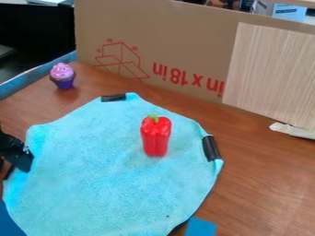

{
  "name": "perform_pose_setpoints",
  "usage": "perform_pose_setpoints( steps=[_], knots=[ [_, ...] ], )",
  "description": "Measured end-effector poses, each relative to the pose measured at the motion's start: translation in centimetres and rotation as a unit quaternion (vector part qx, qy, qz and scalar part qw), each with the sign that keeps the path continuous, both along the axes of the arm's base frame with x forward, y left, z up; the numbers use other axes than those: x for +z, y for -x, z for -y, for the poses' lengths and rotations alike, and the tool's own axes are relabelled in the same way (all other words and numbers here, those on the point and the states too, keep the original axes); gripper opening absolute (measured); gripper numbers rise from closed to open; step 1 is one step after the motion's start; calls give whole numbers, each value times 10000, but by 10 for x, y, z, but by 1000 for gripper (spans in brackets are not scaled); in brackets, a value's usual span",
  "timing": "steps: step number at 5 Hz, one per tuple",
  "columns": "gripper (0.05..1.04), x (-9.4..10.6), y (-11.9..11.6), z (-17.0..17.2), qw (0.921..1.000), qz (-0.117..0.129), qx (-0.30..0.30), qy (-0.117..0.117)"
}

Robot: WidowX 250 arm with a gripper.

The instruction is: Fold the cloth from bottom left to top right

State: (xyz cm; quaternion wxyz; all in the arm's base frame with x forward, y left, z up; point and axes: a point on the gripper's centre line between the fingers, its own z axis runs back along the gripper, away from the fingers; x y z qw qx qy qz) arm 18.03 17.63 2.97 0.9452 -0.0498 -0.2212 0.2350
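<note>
The black gripper (18, 156) is at the left edge of the camera view, over or against the left border of the cloth; whether it touches the fabric I cannot tell. The light blue cloth (98, 170) lies spread out over the table's left and middle part, mostly flat, with an uneven outline. Black strips sit at its top corner and right edge. A red toy pepper (156, 138) stands on the cloth, right of its middle.
A purple toy cupcake (62, 76) stands on the brown table (271, 184) at the back left. Behind the work surface rises a cardboard wall (184, 41), with a light wooden panel (271, 73) at right. Blue pieces (201, 227) lie along the bottom edge.
</note>
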Motion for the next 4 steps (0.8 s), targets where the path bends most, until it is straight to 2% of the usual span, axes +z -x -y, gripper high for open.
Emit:
perform_pose_setpoints(
  steps=[1, 2, 3, 4],
  knots=[
    [693, -4, 1, -4, 9999, -40, 108, -69],
    [391, -5, 0, -4, 9999, -17, 156, -36],
    [170, -1, -2, 0, 9999, 34, 84, 130],
    [78, 13, -7, 4, 9994, 214, -16, 267]
  ],
)
